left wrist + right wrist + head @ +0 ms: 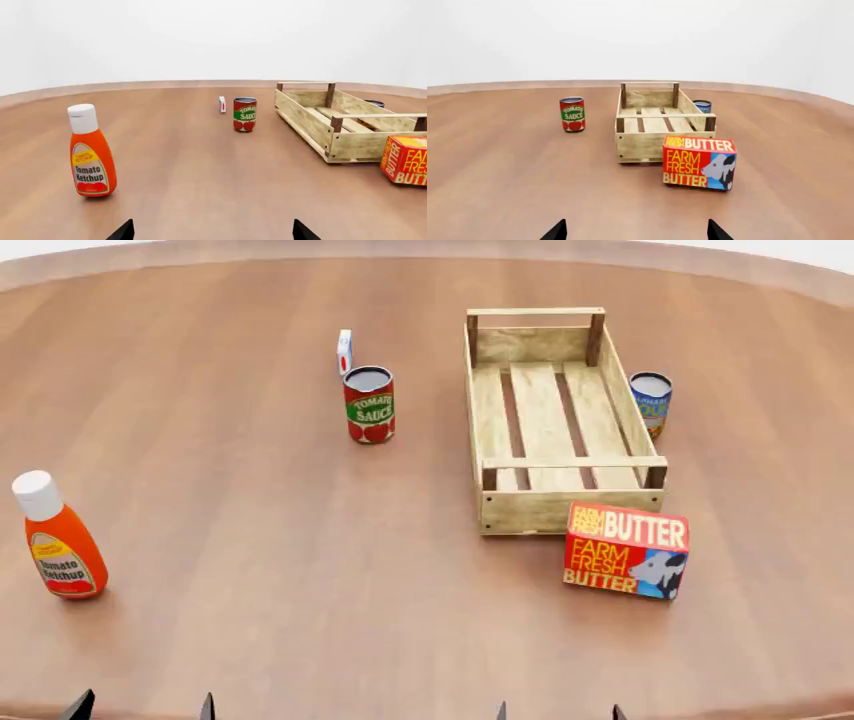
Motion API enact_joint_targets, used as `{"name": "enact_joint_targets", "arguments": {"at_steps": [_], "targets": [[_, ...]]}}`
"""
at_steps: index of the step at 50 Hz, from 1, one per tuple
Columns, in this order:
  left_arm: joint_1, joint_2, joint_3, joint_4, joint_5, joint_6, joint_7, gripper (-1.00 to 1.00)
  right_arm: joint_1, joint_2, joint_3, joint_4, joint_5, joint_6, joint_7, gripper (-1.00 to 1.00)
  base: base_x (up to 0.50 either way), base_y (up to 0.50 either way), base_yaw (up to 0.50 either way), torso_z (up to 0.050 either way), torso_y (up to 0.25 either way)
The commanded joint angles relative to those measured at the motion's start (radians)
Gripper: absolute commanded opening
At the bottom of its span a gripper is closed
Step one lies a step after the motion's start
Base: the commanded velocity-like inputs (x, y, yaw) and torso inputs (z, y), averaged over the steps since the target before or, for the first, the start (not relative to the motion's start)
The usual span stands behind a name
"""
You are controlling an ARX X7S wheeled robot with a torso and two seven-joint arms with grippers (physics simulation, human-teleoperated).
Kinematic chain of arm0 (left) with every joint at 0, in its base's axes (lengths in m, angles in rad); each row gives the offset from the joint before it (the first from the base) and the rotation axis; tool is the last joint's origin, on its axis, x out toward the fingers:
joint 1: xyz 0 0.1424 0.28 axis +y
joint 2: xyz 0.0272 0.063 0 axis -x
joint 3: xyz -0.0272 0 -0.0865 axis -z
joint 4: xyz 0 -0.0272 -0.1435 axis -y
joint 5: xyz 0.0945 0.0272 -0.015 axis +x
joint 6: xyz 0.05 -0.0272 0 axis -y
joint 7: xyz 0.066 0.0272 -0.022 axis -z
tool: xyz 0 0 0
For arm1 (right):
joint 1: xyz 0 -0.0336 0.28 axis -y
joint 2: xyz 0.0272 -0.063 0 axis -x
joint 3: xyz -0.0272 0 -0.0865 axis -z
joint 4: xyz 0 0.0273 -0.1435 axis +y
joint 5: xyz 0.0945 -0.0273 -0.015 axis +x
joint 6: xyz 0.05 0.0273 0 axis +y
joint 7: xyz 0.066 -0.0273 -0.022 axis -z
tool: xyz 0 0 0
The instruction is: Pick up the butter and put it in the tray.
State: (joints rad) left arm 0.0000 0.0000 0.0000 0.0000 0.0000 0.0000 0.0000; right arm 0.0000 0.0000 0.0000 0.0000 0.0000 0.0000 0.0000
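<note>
Your left gripper is hovering low at the near table edge with only its two dark fingertips showing, spread wide apart and holding nothing. Starting at the left, the ketchup bottle is standing upright, well apart from everything else. Further in, the tomato sauce can is standing upright with a small white carton just behind it. Right of the can, the tray is sitting lengthwise away from you, its slatted floor bare. A blue can is standing just beside the tray's far right wall. The butter is resting on the table at the tray's near right corner, outside it, close to touching. Your right gripper is likewise waiting at the near edge, its fingertips parted and empty, well short of the butter.
</note>
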Motion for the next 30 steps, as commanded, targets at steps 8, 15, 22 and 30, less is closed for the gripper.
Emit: {"name": "enact_joint_targets", "arguments": {"at_steps": [8,15,22,30], "targets": [[0.004,-0.041,0.051,0.048,-0.043,-0.043,-0.034,1.0,-0.023,0.039,-0.051,-0.061,0.006,0.03,0.069,1.0,0.0,0.0,0.0,0.0,0.0],[0.001,-0.056,0.066,0.036,-0.049,-0.034,-0.055,1.0,-0.026,0.053,-0.06,-0.086,0.046,0.049,0.071,1.0,0.01,-0.14,0.0,0.0,0.0],[0.005,-0.066,0.08,0.037,-0.055,-0.025,-0.07,1.0,-0.023,0.064,-0.073,-0.077,0.04,0.066,0.099,1.0,0.08,-0.5,0.0,0.0,0.0],[0.002,-0.076,0.09,0.027,-0.063,-0.016,-0.085,1.0,-0.023,0.074,-0.084,-0.069,0.029,0.067,0.131,1.0,0.11,-0.5,0.0,0.0,0.0]]}}
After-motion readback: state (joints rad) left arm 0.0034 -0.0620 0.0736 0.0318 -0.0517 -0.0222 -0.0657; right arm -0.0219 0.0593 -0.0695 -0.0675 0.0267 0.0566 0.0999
